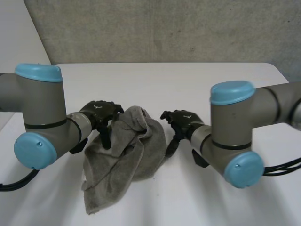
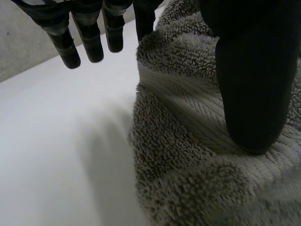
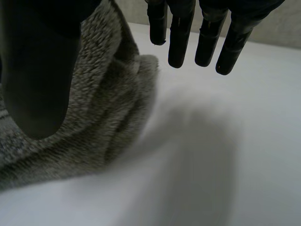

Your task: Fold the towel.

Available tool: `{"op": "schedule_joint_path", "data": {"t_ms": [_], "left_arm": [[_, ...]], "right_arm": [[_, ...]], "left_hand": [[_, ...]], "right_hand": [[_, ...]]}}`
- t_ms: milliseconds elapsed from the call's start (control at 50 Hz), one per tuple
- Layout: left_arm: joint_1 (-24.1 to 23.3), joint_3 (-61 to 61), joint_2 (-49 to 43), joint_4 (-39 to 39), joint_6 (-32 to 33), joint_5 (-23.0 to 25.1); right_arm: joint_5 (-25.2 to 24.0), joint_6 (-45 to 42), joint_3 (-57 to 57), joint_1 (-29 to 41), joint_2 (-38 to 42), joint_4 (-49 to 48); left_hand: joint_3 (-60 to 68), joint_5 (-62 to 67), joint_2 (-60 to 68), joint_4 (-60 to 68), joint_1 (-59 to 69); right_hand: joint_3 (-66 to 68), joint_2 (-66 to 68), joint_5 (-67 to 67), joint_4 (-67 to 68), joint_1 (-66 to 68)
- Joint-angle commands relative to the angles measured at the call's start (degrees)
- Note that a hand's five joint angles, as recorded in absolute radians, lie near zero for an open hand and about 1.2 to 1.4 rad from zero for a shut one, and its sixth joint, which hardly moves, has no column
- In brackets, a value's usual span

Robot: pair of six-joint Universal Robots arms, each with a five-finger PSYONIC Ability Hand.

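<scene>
Towel: crumpled heap at mid-table, between the hands | left hand: fingers straight, thumb over towel's far-left edge | right hand: fingers straight, beside right edge | progress: apparently no neat fold yet; flattening and folding left.

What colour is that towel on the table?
Grey-brown towel, with a ribbed band; clearest in the left wrist view.

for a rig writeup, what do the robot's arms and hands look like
The left arm and right arm are grey tubes with round light-blue caps at the joints. The left hand and right hand are black, each with a small pale mark on its back and slim segmented fingers.
</scene>
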Motion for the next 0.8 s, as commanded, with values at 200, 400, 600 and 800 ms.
{"op": "schedule_joint_path", "data": {"t_ms": [200,400,600,800], "left_arm": [[-0.1,-3.9,0.3,3.2,0.0,0.0],[0.2,-3.1,10.7,8.7,-5.9,-0.9],[-1.2,-5.7,23.0,12.6,-21.5,-1.3],[-4.6,-19.1,25.1,15.5,-22.2,-1.1]], "right_arm": [[1.0,14.3,-10.2,2.9,10.0,0.0],[5.2,7.5,-16.3,-0.4,-1.4,0.4],[-6.2,-17.8,-38.3,-2.5,-5.8,13.7],[-9.1,-35.4,-42.3,-2.4,-0.6,28.9]], "left_hand": [[36.6,37.2,36.7,36.7,36.7],[66.9,67.5,66.9,67.0,66.9],[66.9,67.5,66.9,67.0,66.9],[66.9,67.5,66.9,67.0,66.9]], "right_hand": [[59.9,47.9,60.3,59.2,62.8],[66.1,54.0,66.5,65.3,68.9],[66.1,54.0,66.5,65.3,68.9],[66.1,54.0,66.5,65.3,68.9]]}}
